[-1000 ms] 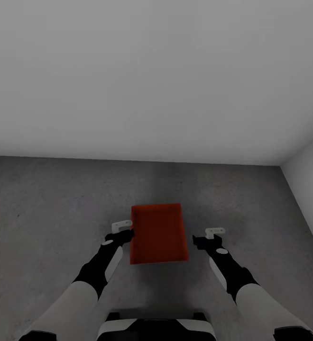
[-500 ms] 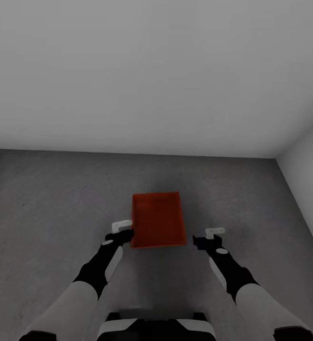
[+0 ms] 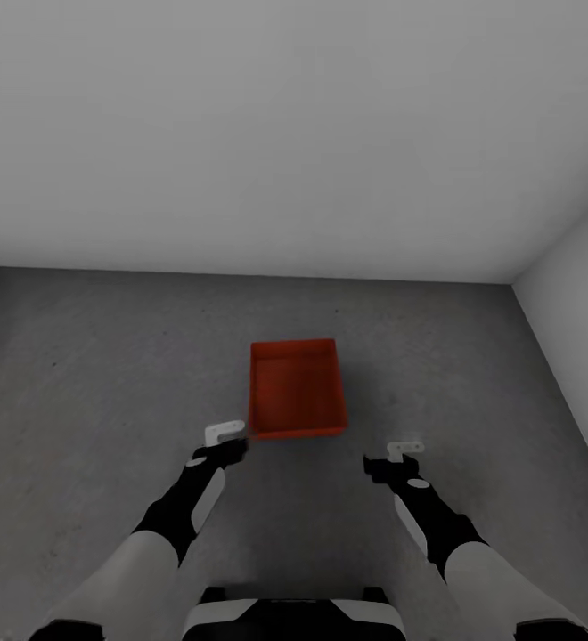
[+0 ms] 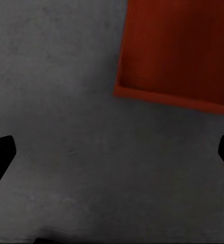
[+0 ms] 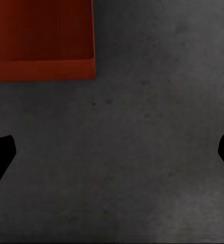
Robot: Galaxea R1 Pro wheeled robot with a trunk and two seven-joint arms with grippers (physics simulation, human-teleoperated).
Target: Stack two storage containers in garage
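In the head view, one orange-red storage container (image 3: 296, 388) is seen resting on the grey floor (image 3: 80, 374), just ahead of both grippers and between them. Its long side runs straight away from the robot. The left gripper (image 3: 226, 438) is nearer — almost at the bin's near corner — while the right gripper (image 3: 404, 452) is set further off to the side.

In the left wrist view, the bin's corner (image 4: 183, 51) is seen ahead, and the dark fingertips (image 4: 1, 152) are spread wide with nothing held.

In the right wrist view, the bin (image 5: 40, 38) lies ahead and off to one side — the fingers (image 5: 0, 152) are wide apart and empty.
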